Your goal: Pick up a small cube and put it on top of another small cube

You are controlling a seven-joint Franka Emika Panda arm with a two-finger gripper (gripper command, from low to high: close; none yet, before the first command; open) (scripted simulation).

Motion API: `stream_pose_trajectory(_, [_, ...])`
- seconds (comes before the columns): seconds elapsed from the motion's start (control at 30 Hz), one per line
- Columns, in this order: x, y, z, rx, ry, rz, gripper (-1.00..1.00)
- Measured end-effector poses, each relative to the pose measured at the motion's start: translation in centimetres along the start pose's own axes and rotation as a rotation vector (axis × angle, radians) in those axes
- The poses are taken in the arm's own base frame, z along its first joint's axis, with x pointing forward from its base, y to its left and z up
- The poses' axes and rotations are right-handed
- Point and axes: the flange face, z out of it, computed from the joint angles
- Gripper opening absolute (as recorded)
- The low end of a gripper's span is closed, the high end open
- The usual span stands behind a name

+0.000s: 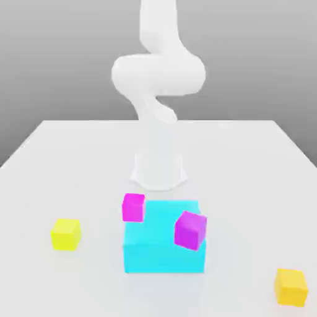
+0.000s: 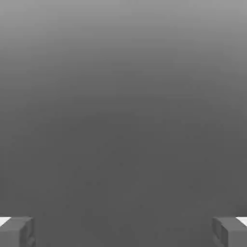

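With your gripper (image 2: 123, 231) spread wide and empty, take the yellow cube (image 1: 65, 234), alone on the table (image 1: 247, 161) at the exterior view's left, by 2 opposite flat faces; it looks rigid, light and smooth.

A yellow cube (image 1: 65, 234) lies on the exterior view's left of the large cyan block (image 1: 164, 244); an orange cube (image 1: 291, 286) lies well apart on its right, both flat.

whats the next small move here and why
Probably lower the open gripper toward one small cube, for instance the yellow cube on the table. Nothing sits between the fingers, and the yellow cube and the orange cube lie apart, unstacked.
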Motion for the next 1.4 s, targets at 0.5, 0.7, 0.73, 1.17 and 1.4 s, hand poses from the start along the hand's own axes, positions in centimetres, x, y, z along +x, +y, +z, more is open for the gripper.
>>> stream_pose_trajectory(0.5, [-14.1, -4.6, 26.0, -0.035, -0.449, -0.624, 0.00])
stream_pose_trajectory(0.7, [-24.0, -4.1, 33.8, -0.045, -0.606, -0.901, 0.00])
stream_pose_trajectory(0.73, [-25.4, -3.6, 35.0, -0.051, -0.629, -0.942, 0.00])
stream_pose_trajectory(1.17, [-38.4, 3.3, 46.0, -0.082, -0.783, -1.242, -1.00])
stream_pose_trajectory(1.4, [-37.6, 2.5, 44.7, -0.083, -0.784, -1.244, -1.00])
